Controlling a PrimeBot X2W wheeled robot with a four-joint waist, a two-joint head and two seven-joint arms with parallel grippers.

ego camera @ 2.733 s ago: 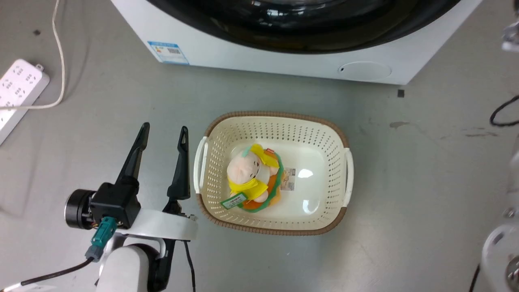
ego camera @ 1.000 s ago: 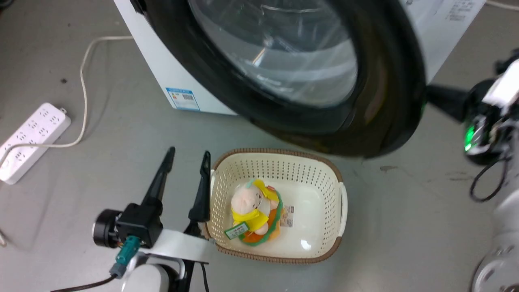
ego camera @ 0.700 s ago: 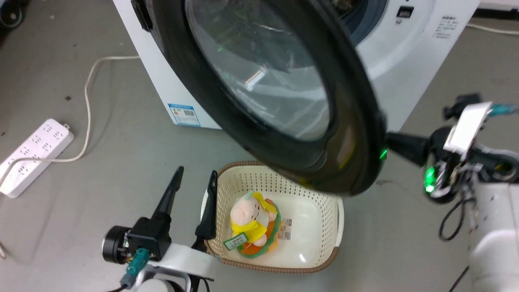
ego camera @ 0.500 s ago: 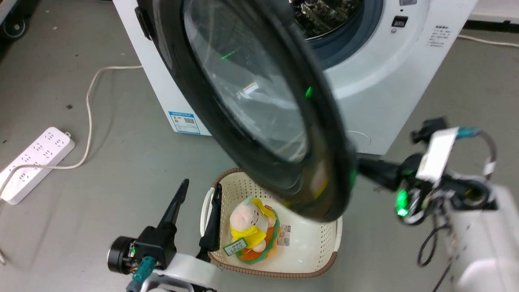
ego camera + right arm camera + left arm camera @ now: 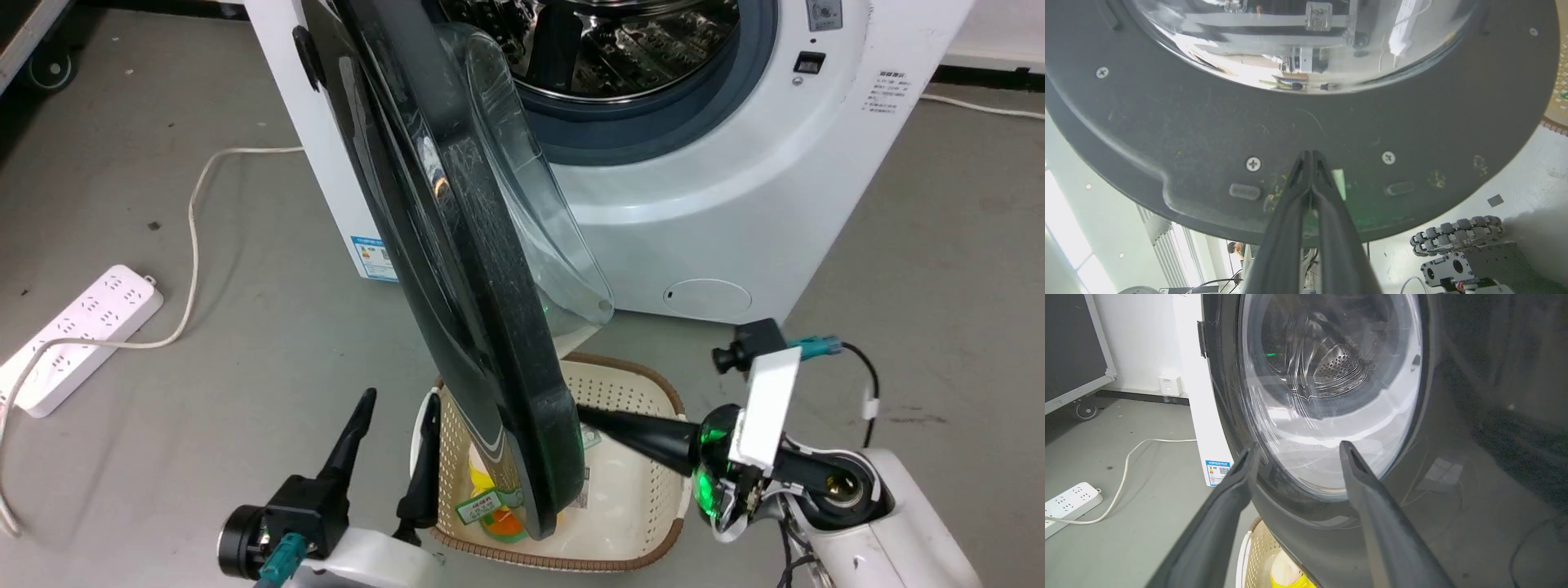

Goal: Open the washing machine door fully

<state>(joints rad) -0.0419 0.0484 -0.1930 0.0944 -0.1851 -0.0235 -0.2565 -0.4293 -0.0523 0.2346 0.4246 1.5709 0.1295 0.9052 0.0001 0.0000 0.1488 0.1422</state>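
We see the washing machine door standing well out from the washing machine. It is nearly edge-on in the head view, with its hinge at 11 o'clock and its free edge at 6 o'clock above the basket. Our right end effector, at 4 o'clock, is clenched on nothing, its tips touching the door's inner face just below the glass bowl. Our left end effector, at 7 o'clock, is spread and empty, just beside the basket. A power strip lies at 9 o'clock.

End effector agape — door seemingly close
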